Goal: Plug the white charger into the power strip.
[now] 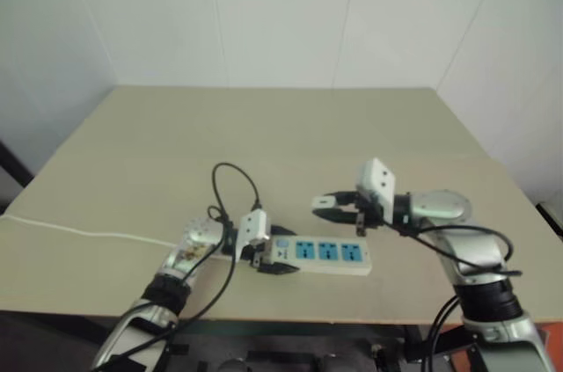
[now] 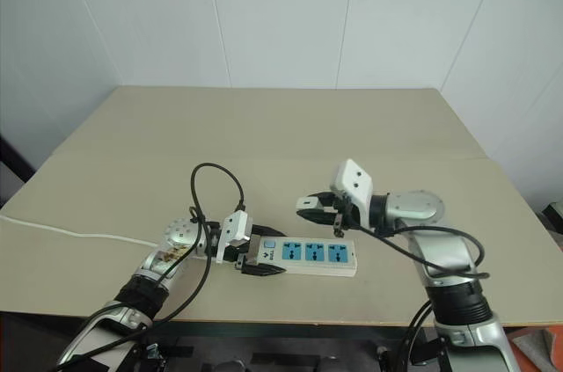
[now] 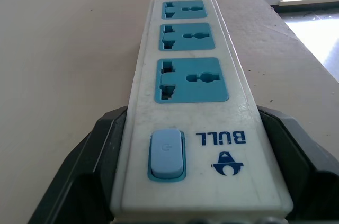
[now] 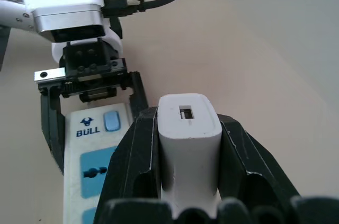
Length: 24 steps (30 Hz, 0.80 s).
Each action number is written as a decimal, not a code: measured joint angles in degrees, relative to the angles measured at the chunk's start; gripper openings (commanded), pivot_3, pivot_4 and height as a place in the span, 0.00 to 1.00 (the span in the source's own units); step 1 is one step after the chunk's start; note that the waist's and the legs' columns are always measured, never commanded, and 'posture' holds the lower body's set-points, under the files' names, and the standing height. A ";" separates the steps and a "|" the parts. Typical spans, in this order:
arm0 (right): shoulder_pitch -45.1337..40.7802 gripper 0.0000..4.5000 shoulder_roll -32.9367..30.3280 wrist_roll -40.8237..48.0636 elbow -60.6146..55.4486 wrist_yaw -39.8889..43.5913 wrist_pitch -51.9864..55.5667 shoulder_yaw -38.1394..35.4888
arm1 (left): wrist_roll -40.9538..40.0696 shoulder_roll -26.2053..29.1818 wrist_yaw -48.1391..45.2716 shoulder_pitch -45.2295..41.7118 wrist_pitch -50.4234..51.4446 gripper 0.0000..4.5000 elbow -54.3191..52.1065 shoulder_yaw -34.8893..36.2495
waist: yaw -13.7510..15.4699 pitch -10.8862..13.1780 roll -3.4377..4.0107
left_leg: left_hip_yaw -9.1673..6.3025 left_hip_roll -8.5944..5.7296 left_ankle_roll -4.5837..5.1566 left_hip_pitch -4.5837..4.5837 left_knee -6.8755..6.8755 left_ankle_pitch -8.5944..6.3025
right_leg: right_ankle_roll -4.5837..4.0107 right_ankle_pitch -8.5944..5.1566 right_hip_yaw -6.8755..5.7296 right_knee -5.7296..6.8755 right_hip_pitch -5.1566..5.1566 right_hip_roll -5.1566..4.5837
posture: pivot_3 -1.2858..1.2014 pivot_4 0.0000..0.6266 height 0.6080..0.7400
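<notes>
Beige laminate worktop (image 2: 264, 134) is carrying the power strip (image 2: 303, 254), a white bar lying flat near the front edge with 3 blue socket panels facing up and a pale blue switch (image 3: 167, 152) at its left end. The left claw (image 2: 257, 259) is gripping that switch end, its 2 black fingers (image 3: 87, 171) spread wide and pressing against both long sides of the strip; the printed mark "BULL" is showing beside the switch. A thin white cord (image 2: 62, 231) is running across the worktop toward the left edge. The right claw (image 2: 310, 207) is hovering above the strip, pointing toward the left arm, over the sockets. Its fingers (image 4: 132, 166) are clamping the white charger (image 4: 188, 139) between them, the charger's USB port facing outward in the right wrist view. The charger is sitting clear of the strip, not inserted in any socket.
</notes>
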 measured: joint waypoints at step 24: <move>2.31 0.26 8.30 4.51 9.49 0.75 -10.22 4.69 | 0.00 1.29 2.24 2.81 0.98 0.73 -5.03 -0.01 | -0.36 0.00 0.00 | 0.00 0.02 0.00 0.01 -0.08 0.00 | -0.03 -0.03 0.00 -0.02 -0.04 0.03 | 0.52 0.24 1.00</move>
